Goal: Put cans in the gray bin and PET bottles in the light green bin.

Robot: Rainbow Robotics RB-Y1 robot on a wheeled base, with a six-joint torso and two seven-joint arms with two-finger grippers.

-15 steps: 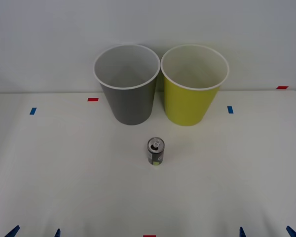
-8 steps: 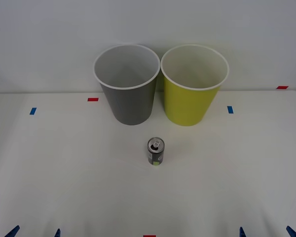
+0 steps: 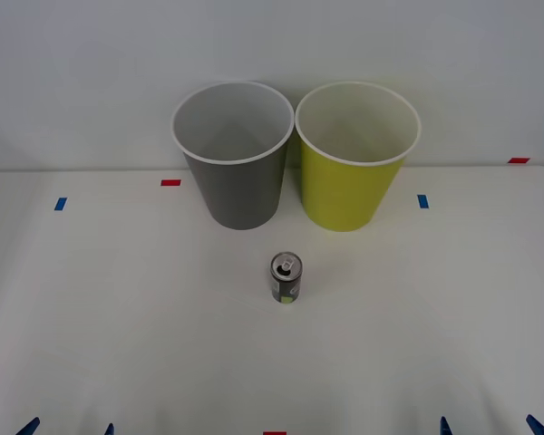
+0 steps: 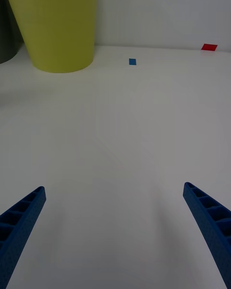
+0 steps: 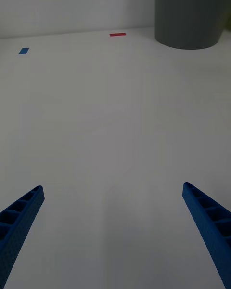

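we see the white table (image 3: 118, 317) spread across the front view, reaching back to a pale wall. at its far side stand the two tall bins, upright and just beside each other, rims nearly touching: the gray bin (image 3: 236, 186) at about 11 o'clock from the table's middle, the light green bin (image 3: 352, 186) at about 1 o'clock. both show pale insides with nothing visible in them. the can (image 3: 286, 278) stands upright on the table nearer to us, at 6 o'clock from the gap between the bins, apart from both, its silver pull-tab top facing up and a yellow-green patch on its side.

our left gripper (image 3: 66, 426) sits at the near edge at about 7 o'clock, its blue ribbed fingers spread wide over bare table, holding nothing. our right gripper (image 3: 490, 424) sits at about 5 o'clock, fingers likewise spread wide and holding nothing.

small blue tape marks (image 3: 60, 204) and red tape marks (image 3: 170, 182) dot the table.
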